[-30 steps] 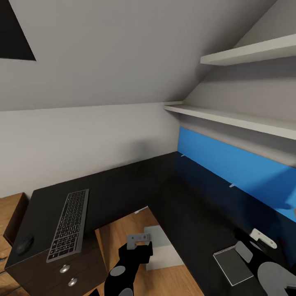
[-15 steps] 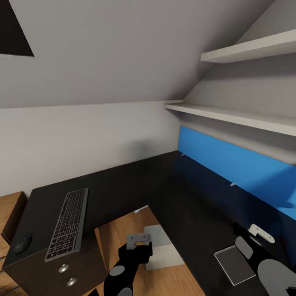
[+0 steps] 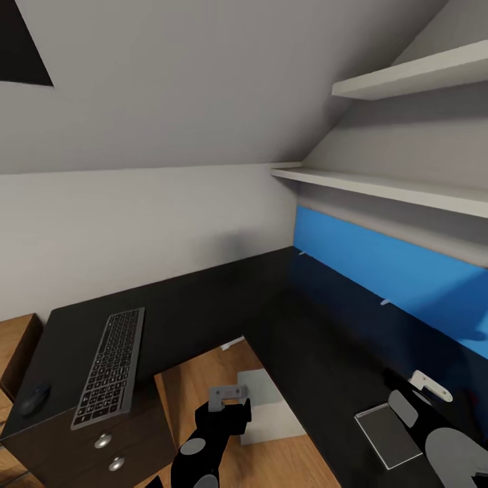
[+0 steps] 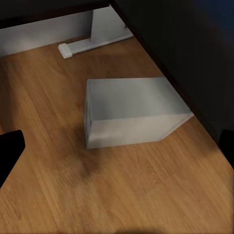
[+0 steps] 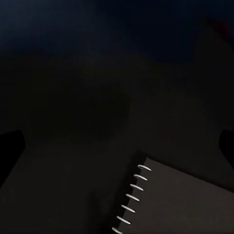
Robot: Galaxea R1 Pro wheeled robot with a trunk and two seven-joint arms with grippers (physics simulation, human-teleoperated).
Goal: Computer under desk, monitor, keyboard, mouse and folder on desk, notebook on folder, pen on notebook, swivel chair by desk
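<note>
Glossy black L-shaped desk [image 3: 224, 298] carrying slim dark-keyed keyboard [image 3: 110, 366] and spiral-bound notebook [image 3: 390, 434]; pale grey computer tower [image 4: 131, 112] on wood floor [image 4: 53, 185]; left gripper [image 3: 229, 400] and right gripper [image 3: 420, 396] fingers both spread, empty.

The left end effector [image 3: 229, 395] hangs over the computer [image 3: 266, 407] and covers part of its near face; whether its fingers are parted cannot be judged. The right end effector [image 3: 425, 388] sits over the bench [image 3: 203, 312]; its fingers are too dark to separate. The notebook [image 5: 180, 204] is cut by the picture's edge. The mouse [image 3: 32, 400] is too small for detail.
</note>
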